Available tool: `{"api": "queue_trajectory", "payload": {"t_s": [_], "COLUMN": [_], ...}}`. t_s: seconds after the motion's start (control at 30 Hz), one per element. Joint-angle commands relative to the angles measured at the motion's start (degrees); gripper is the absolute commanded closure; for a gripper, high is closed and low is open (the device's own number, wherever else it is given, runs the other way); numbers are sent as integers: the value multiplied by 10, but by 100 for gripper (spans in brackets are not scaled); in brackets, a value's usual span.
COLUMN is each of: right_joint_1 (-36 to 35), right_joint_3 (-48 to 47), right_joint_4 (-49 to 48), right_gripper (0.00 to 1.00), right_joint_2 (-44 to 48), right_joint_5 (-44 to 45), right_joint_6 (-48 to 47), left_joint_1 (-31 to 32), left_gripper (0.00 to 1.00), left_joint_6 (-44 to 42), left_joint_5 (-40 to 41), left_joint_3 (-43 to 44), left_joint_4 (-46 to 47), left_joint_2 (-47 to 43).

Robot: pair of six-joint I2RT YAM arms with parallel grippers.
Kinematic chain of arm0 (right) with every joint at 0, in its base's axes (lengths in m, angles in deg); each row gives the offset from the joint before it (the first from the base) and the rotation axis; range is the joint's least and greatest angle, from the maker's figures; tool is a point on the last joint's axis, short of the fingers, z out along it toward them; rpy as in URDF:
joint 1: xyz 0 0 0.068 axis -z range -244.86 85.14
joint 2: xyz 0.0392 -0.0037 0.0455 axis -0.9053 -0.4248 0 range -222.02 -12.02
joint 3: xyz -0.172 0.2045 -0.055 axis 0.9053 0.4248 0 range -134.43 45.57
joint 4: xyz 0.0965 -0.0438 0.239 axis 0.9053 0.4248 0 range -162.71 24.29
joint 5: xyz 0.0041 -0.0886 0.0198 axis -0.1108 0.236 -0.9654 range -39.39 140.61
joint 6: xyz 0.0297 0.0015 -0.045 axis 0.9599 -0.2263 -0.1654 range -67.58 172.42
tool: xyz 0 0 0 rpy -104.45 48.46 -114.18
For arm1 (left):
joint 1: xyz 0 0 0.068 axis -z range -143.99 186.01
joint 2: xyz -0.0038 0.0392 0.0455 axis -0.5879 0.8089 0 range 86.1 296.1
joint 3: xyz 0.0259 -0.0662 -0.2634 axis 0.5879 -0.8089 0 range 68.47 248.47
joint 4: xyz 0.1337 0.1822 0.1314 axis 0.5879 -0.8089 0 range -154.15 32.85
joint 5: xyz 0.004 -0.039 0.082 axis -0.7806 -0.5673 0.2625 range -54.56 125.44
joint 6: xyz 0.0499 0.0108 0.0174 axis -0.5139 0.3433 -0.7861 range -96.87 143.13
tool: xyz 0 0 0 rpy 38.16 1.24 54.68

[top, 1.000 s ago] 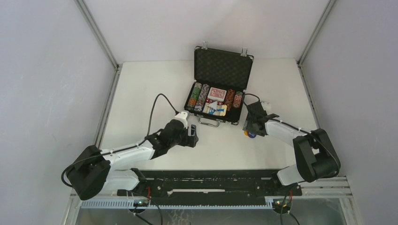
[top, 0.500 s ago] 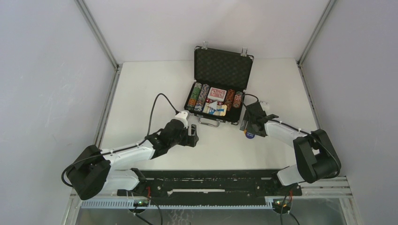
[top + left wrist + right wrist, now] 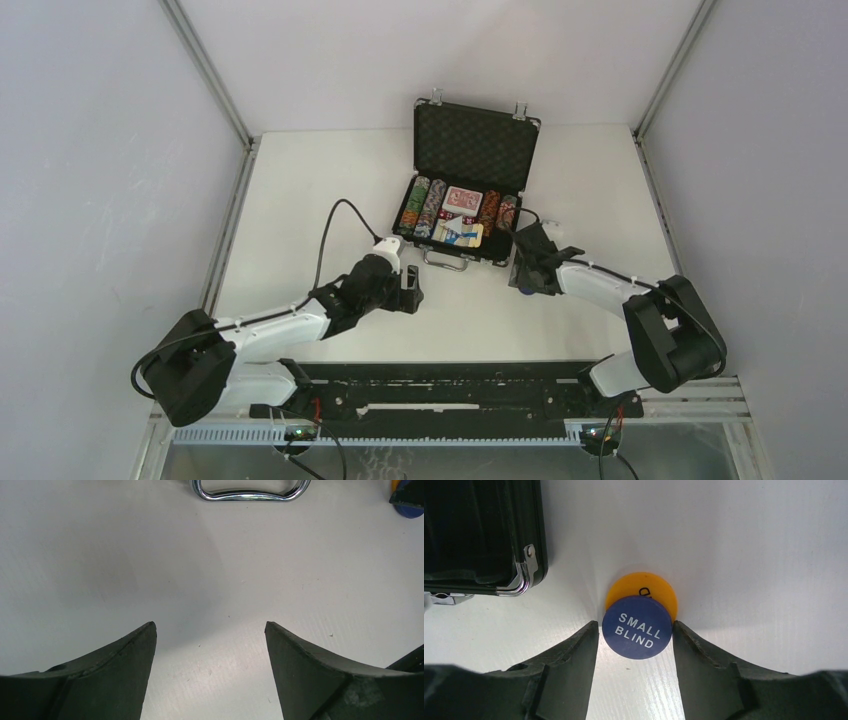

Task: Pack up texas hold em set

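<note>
The top view looks down from behind; both wrist views skim the surface [image 3: 330, 190] closely, sharing the blue button [image 3: 637, 633].

One open briefcase [image 3: 463, 190], two round buttons [image 3: 638, 626], perhaps four chip rows [image 3: 415, 203], two card decks [image 3: 462, 199].

bare table [image 3: 330, 190] lies wide to the left of the open case [image 3: 462, 215] and between the two arms. in front of the left gripper [image 3: 210, 630] only the case's handle [image 3: 250, 492] stands in the way. the right gripper [image 3: 634, 630] flanks two stacked buttons [image 3: 638, 626], hemmed by the case corner on its left.
</note>
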Motion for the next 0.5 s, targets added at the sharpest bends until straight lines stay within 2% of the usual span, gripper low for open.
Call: {"api": "queue_trajectory", "payload": {"t_s": [0.0,0.13,0.47], "right_joint_1": [-5,-3,-15], "right_joint_3": [6,5,-17], "right_joint_4": [8,8,33], "right_gripper": [38,45,41], "right_joint_2": [-8,-12,-31], "right_joint_5": [-2,0,22], "right_joint_6": [16,18,31], "left_joint_1": [1,1,1], "left_gripper": [16,16,16], "left_joint_6": [10,10,9], "left_joint_5": [-7,-7,-7], "left_joint_3": [36,36,37], "left_joint_4": [18,18,18], "left_joint_2": [-1,0,1]}}
